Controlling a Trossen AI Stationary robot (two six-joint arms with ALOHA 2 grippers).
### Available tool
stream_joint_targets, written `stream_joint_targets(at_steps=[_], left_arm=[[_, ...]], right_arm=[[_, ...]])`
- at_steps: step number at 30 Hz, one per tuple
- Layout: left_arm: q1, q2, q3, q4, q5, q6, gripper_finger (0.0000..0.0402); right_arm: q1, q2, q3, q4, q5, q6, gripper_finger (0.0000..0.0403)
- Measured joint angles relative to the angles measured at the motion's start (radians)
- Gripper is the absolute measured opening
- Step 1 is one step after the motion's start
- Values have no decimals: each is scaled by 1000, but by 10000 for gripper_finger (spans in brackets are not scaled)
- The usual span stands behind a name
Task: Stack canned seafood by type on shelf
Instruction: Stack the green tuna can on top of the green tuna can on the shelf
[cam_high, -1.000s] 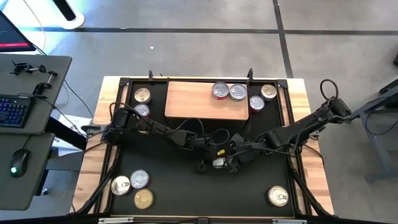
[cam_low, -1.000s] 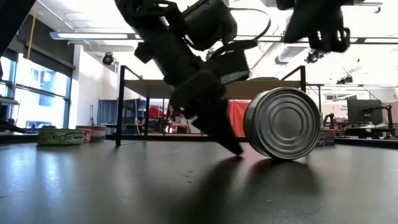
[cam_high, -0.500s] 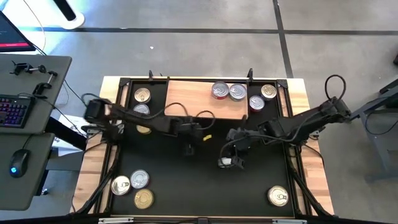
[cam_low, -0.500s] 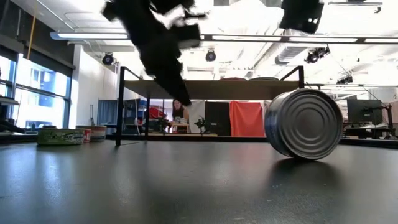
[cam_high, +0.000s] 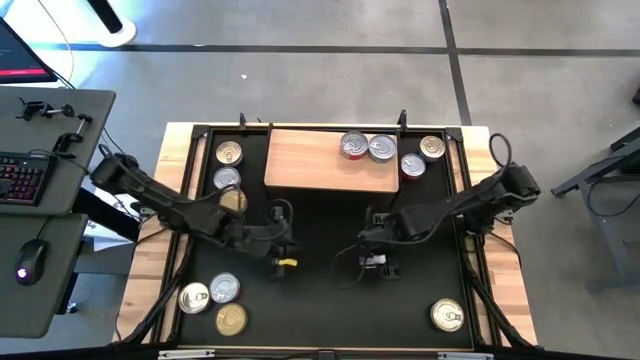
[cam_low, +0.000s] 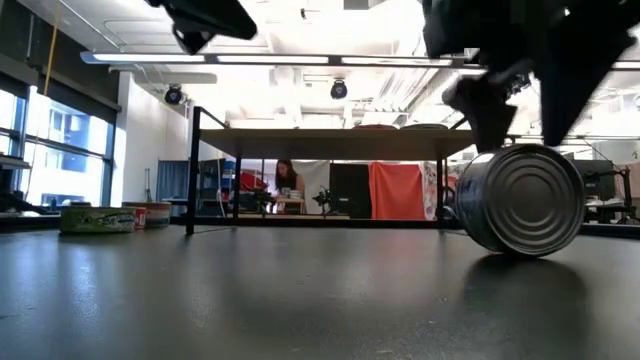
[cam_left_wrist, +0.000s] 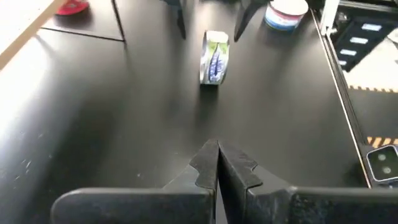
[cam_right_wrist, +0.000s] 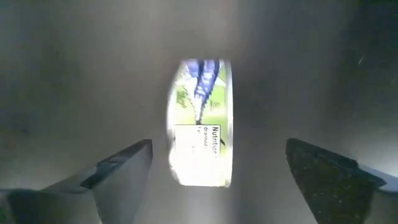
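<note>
A tin (cam_low: 520, 198) stands on its rim on the black mat (cam_high: 320, 300), right of the mat's middle, its ribbed silver end facing the low camera and its round axis lying level, running from the table's front to its back. From above, the same tin shows only as a thin edge (cam_high: 374, 262); its green-and-blue label (cam_right_wrist: 200, 122) faces up into the right wrist camera.

The right gripper (cam_high: 375, 252) hangs directly over the tin with its two fingers (cam_right_wrist: 118, 168) spread wide on either side of it, gripping nothing; both fingers stand clear of the tin. The left gripper (cam_left_wrist: 216, 165) waits to the left of the mat's middle, its fingers pressed together and empty, aimed toward the tin (cam_left_wrist: 214, 57).

Nearer the table's front, three tins lie flat at the mat's left corner (cam_high: 212, 300) and one lies alone at the right corner (cam_high: 447, 315).

Farther back, the shelf (cam_high: 320, 160) stands at the rear of the mat on thin black legs (cam_low: 192, 170). Two tins (cam_high: 368, 147) sit side by side on its right end, lids up. Two more tins (cam_high: 421, 156) lie on the mat just right of the shelf, and three others (cam_high: 228, 172) lie on the mat to its left.

Beyond the table, a person (cam_low: 285, 180) sits in the room.
</note>
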Motion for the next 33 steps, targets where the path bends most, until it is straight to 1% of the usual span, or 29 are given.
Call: stream_joint_targets(at_steps=[2, 6, 9, 12, 16, 19, 22, 24, 26, 28, 30, 33], left_arm=[[-21, -22, -1, -16, -30, -30, 0], [-56, -92, -1, -52, -43, -84, 0], [-74, -170, -1, -57, -65, -90, 0], [-86, -260, -1, -57, -145, -45, 0], [-89, -367, -1, -59, -244, 35, 0], [-89, -428, 0, -59, -288, 92, 0], [-89, -467, 0, -60, -304, 154, 0], [-89, -484, 0, -60, -315, 192, 0], [-89, -492, 0, -60, -326, 214, 0], [-89, -496, 0, -61, -328, 219, 0], [-88, -496, 0, -60, -328, 219, 0], [-88, -492, 0, -61, -325, 210, 0]], right_arm=[[0, 24, 0, -15, -7, 7, 361], [0, 65, 0, -7, -28, 31, 361], [1, 86, 0, -3, -8, 68, 345], [1, 96, 0, -2, 11, 87, 298], [1, 96, 17, -17, 15, 89, 196], [1, 96, 87, -62, 16, 80, 120], [1, 96, 220, -146, 24, 8, 117], [0, 96, 334, -216, 93, -46, 117], [-9, 96, 440, -272, 213, -97, 117], [-37, 95, 528, -300, 357, -141, 117], [-85, 94, 589, -333, 467, -167, 119], [-179, 94, 637, -426, 595, -164, 140]])
